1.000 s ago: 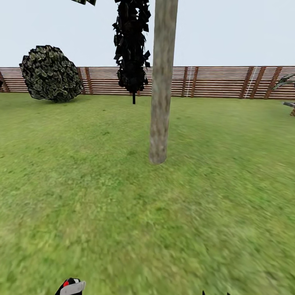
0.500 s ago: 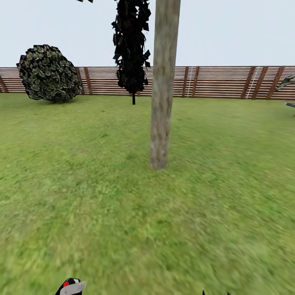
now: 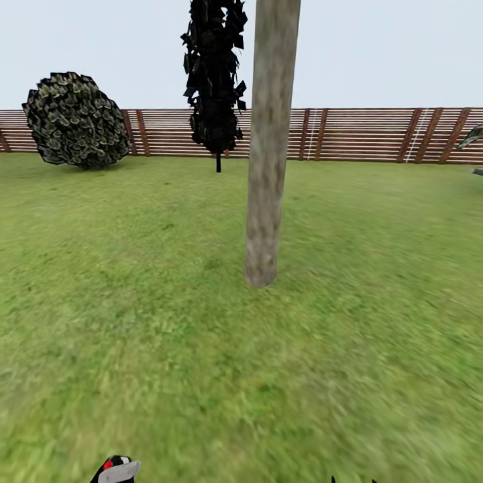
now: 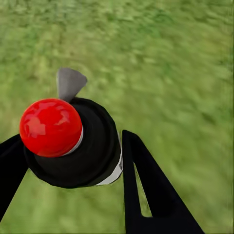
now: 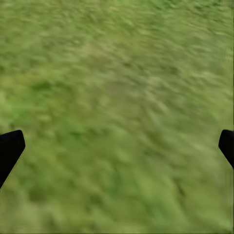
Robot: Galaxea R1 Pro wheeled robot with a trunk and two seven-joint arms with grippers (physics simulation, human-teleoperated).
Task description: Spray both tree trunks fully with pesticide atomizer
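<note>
So the robot's rolling across the lawn (image 3: pixel 134 322) with the spray bottle (image 4: pixel 73 146) already in hand. The left gripper (image 4: pixel 68 161) is clamped on it: black fingers pressed against either side of the dark body, red nozzle cap on top, grey spout sticking out past it. In the head view you just catch the bottle's top poking up at about 7 o'clock along the lower edge.

The tree trunk (image 3: pixel 268 154) stands dead ahead, around 12 o'clock, grey-brown and bare, rising out of frame, with open grass between it and the robot. My read is the step in hand is the approach. To do it well I'd close in until the trunk is near, stop square to it, then lift the left arm so the spout faces the bark instead of the ground. Start low and work upward, then shift round the sides, since full coverage means more than one face.

The right gripper (image 5: pixel 117 144) has its fingers spread wide, nothing between them, just blurry grass below.

What the views give you: the head camera has the whole layout, meaning trunk, a thin black tree (image 3: pixel 215 80) at 11 o'clock, a round bush (image 3: pixel 75 121) at 10, and the slatted fence (image 3: pixel 362 134) across the back. The left wrist camera is what confirms the grip and where the spout points.
</note>
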